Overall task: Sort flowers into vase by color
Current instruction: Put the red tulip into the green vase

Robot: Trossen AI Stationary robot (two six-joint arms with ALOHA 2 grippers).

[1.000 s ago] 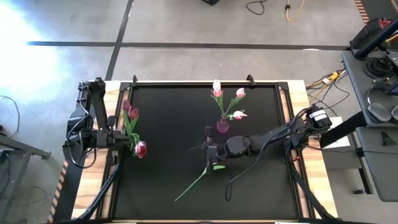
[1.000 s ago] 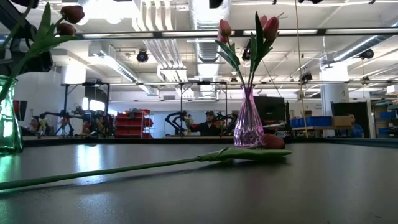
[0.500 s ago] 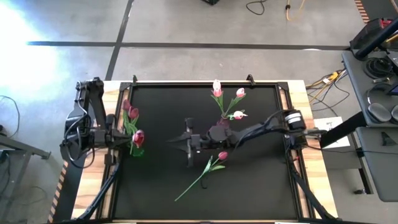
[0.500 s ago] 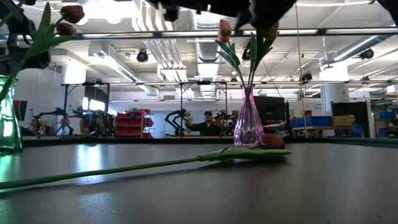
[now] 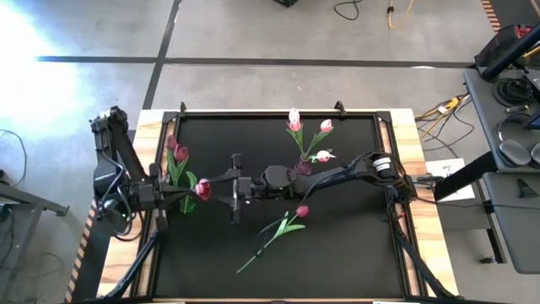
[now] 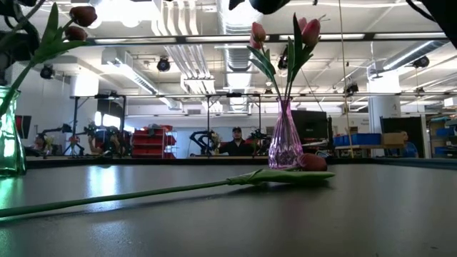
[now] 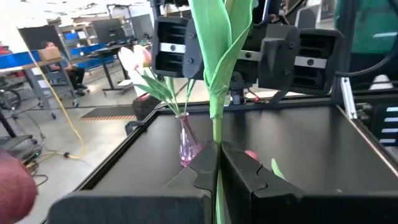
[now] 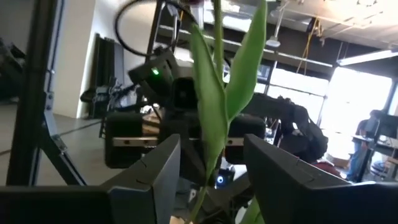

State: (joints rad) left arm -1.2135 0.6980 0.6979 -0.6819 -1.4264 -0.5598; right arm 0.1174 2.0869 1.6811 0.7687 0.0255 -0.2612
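My left gripper point(image 5: 191, 192) is shut on a dark red tulip point(image 5: 202, 189), held upright beside the green vase point(image 5: 186, 205), which has two dark red tulips point(image 5: 175, 150) standing in it. My right gripper point(image 5: 221, 189) reaches across from the right. It is open, with one finger on each side of that tulip's leaves point(image 8: 214, 106), apart from them. Another dark red tulip point(image 5: 278, 230) lies flat on the mat. The pink vase point(image 5: 301, 167) holds three pale pink tulips point(image 5: 308, 135). My left gripper pinches the tulip's thin green stem point(image 7: 216, 140) between its two fingers point(image 7: 202, 168), below the leaves. The fingers come level from the table's left and lie across the stem. The tulip stands upright, its leaves point(image 7: 221, 43) and head above the fingers, clear of the mat.
The black mat point(image 5: 354, 253) is bare at the near right. The pink vase point(image 6: 284, 143) stands at the far middle, just behind my right arm point(image 5: 337, 176). The green vase point(image 6: 8, 135) is at the left edge. People and workshop equipment show in the room beyond the table.
My right gripper has swept from above the lying tulip toward the table's left, up to the tulip in my left gripper, and stays open. My left gripper has carried its tulip a little toward the right, away from the green vase. The lying tulip has not moved.
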